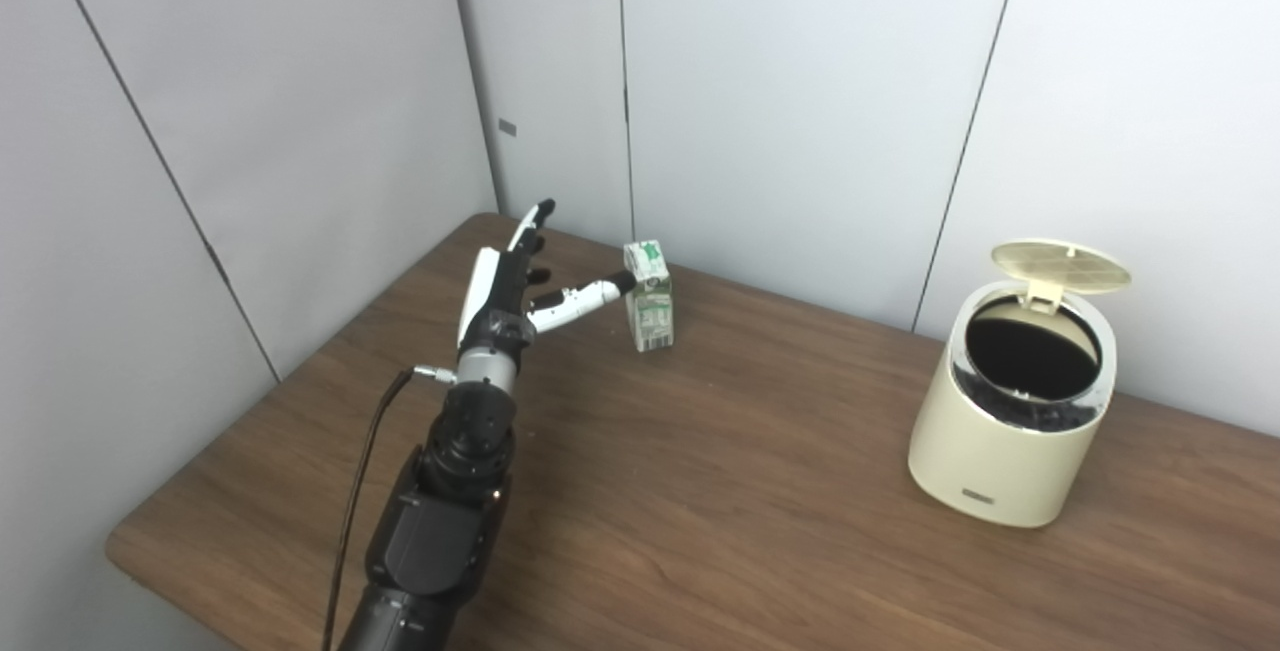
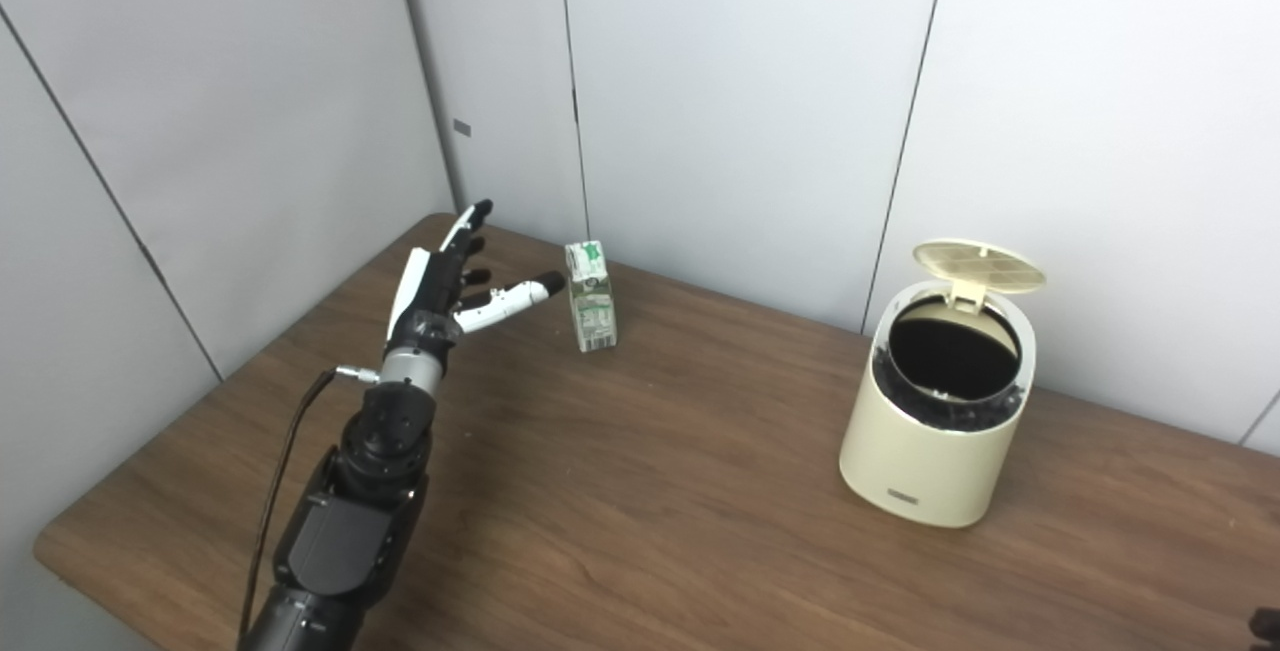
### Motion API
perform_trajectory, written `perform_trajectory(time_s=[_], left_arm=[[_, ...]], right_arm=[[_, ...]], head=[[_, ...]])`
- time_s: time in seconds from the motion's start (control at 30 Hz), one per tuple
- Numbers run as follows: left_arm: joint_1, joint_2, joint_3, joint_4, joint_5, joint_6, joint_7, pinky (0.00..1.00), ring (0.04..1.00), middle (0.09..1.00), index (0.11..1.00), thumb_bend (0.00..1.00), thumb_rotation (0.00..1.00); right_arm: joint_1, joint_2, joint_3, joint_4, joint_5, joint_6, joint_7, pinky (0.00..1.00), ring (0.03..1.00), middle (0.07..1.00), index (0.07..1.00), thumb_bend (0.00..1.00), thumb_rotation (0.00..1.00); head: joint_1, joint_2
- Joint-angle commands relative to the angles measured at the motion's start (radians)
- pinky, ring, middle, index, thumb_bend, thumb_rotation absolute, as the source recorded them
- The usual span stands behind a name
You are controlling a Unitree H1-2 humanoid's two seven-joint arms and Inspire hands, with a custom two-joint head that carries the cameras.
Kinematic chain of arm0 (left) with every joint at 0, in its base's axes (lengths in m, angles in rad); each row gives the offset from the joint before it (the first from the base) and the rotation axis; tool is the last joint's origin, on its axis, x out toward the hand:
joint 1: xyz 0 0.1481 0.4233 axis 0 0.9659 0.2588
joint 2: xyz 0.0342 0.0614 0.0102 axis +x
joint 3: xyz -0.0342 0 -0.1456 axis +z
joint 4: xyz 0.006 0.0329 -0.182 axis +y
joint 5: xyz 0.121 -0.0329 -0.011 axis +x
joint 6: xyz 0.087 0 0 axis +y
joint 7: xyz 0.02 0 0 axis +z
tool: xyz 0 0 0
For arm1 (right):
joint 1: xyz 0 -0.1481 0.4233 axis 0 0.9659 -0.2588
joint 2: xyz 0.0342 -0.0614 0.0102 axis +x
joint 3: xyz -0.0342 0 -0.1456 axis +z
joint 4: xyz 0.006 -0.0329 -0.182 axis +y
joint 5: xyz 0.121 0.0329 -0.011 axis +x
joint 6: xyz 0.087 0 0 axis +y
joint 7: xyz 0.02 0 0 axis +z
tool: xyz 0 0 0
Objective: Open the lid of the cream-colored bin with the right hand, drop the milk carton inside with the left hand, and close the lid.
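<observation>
The milk carton point(image 1: 649, 296), white with green print, stands upright at the far left of the table. My left hand point(image 1: 508, 283) is open just left of it, fingers spread and pointing away. Its thumb reaches toward the carton's upper side, touching it or nearly so. The cream-colored bin point(image 1: 1000, 451) stands at the right with its round lid point(image 1: 1060, 267) tipped up at the back, showing the dark inside. Only a small dark tip point(image 2: 1267, 623) shows at the bottom right corner of the right eye view, perhaps my right hand.
The brown wooden table point(image 1: 720, 491) sits in a corner of grey wall panels. Its left edge and rounded front-left corner lie near my left arm. A black cable runs along the left forearm. A wide stretch of bare tabletop separates carton and bin.
</observation>
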Motion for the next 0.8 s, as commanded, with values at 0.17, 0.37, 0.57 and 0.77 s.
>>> perform_trajectory(time_s=[0.17, 0.37, 0.57, 0.77], left_arm=[[-0.087, 0.116, -0.065, 0.068, 0.011, 0.07, -0.092, 0.82, 0.92, 0.957, 0.976, 1.0, 0.42], [-0.131, 0.141, -0.095, 0.168, 0.011, 0.035, -0.101, 0.8, 0.893, 0.928, 0.953, 1.0, 0.44], [-0.181, 0.129, -0.083, 0.259, -0.03, 0.01, -0.098, 0.86, 0.927, 0.95, 0.973, 1.0, 0.4], [-0.217, 0.135, -0.113, 0.318, -0.016, 0.002, -0.099, 0.83, 0.92, 0.952, 0.978, 1.0, 0.37]], right_arm=[[0.0, -0.01, -0.007, -0.025, 0.001, -0.035, -0.005, 0.39, 0.576, 0.619, 0.581, 0.51, 0.74], [0.015, -0.004, -0.007, -0.043, 0.003, -0.029, -0.005, 0.4, 0.583, 0.626, 0.586, 0.53, 0.75], [0.03, 0.008, -0.01, -0.077, 0.004, 0.006, -0.005, 0.39, 0.584, 0.628, 0.585, 0.56, 0.75], [0.042, 0.018, -0.009, -0.102, -0.008, 0.031, -0.007, 0.38, 0.589, 0.634, 0.587, 0.57, 0.74]], head=[[-0.014, 0.002], [-0.03, 0.003], [-0.046, 0.001], [-0.064, -0.002]])
